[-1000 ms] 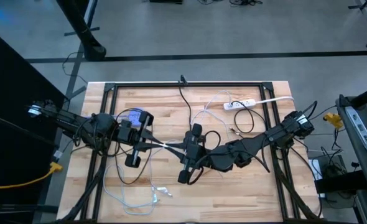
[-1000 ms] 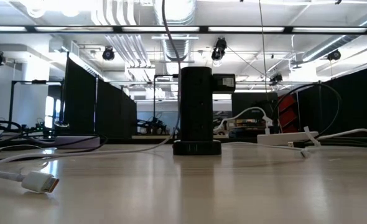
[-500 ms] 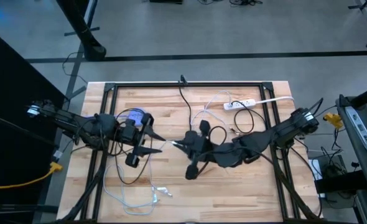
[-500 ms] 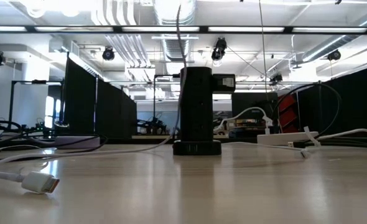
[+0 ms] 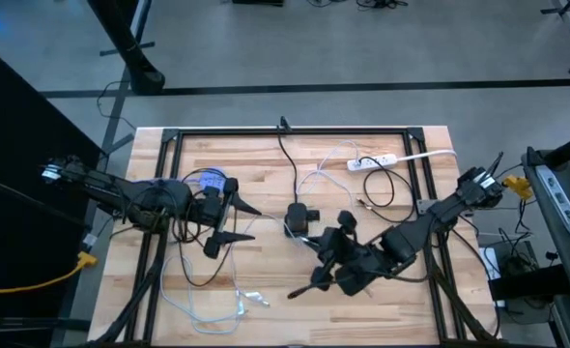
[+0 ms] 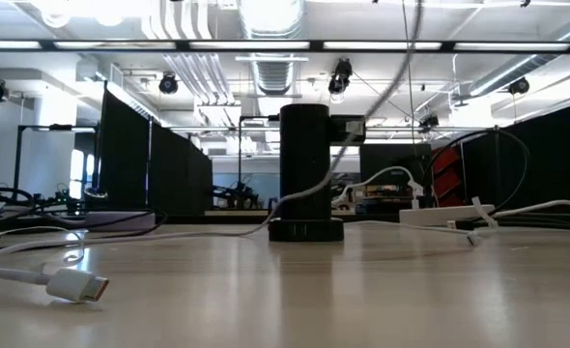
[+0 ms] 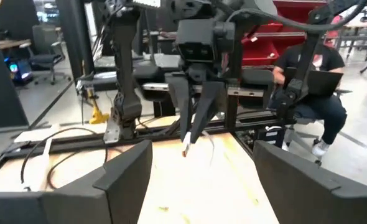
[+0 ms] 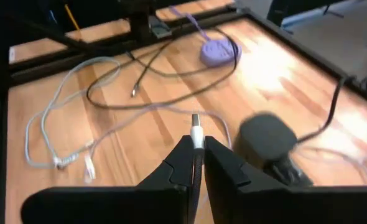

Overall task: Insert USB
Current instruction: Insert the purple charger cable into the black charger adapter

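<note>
A white USB plug (image 8: 197,132) with a bare metal tip is in my right gripper (image 5: 297,290), which is shut on it above the table's middle, nearer the near edge. My right gripper (image 8: 196,146) shows the plug between its fingers. A black tower-shaped hub (image 5: 299,217) stands upright on the wood, beyond and beside the plug; it also shows as the hub (image 6: 304,174) and the hub (image 8: 267,140). A pale cable (image 6: 362,126) runs up past it. My left gripper (image 5: 254,222) hovers open left of the hub with nothing between its fingers (image 7: 127,174). My right gripper pinches the white body of the USB plug (image 8: 198,138) between its two fingertips. The metal tip (image 8: 196,119) sticks out ahead of the fingers, along their line. The fingers slant downward toward the table, and the plug is lifted clear of the wood.
A white power strip (image 5: 374,161) lies at the far right, a purple round pad (image 5: 208,181) at the far left. Loose black and white cables cross the wood; a white connector (image 6: 72,285) lies near the front left. A seated person (image 7: 314,68) shows beyond the table.
My left gripper has opened and let go of the white plug, staying left of the hub. My right gripper has carried the plug down and toward the near edge, rolling its wrist and tipping downward. The cable has swung from the hub's left to its right.
</note>
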Tool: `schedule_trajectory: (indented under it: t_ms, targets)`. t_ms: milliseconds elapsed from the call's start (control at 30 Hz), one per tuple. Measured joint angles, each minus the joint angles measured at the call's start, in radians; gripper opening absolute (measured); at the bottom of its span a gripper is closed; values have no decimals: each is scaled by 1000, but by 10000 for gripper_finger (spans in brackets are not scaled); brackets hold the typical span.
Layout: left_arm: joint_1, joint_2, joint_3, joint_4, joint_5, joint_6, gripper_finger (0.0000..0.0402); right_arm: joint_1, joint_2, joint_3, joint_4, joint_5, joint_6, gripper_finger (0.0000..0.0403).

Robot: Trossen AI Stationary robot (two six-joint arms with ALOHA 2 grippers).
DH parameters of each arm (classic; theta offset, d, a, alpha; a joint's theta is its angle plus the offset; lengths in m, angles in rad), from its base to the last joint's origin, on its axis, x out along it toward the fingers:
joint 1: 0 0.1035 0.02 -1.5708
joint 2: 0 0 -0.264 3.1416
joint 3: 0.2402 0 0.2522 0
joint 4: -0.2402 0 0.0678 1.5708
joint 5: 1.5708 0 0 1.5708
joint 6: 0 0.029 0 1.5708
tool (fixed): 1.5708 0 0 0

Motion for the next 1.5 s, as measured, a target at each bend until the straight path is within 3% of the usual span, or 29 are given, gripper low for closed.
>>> schedule_trajectory:
  t_ms: [233,267,300,400,600,900,1500]
  targets:
    - [66,25,0,1,-5,-62,240,11,-135,-207,22,-2,77,13]
    - [81,35,0,14,3,-72,234,11,-184,-282,147,-31,79,12]
    - [88,44,1,19,-2,-74,229,11,-217,-322,80,-37,64,12]
    - [107,75,12,11,1,-74,217,8,-310,-434,226,-58,27,12]
    - [128,173,69,2,0,-86,199,-7,-471,-619,286,-79,18,12]
    - [139,253,134,-9,1,-75,180,-22,-541,-650,292,-109,-49,12]
    - [145,238,143,-23,2,-70,172,-25,-535,-650,324,-133,-54,12]
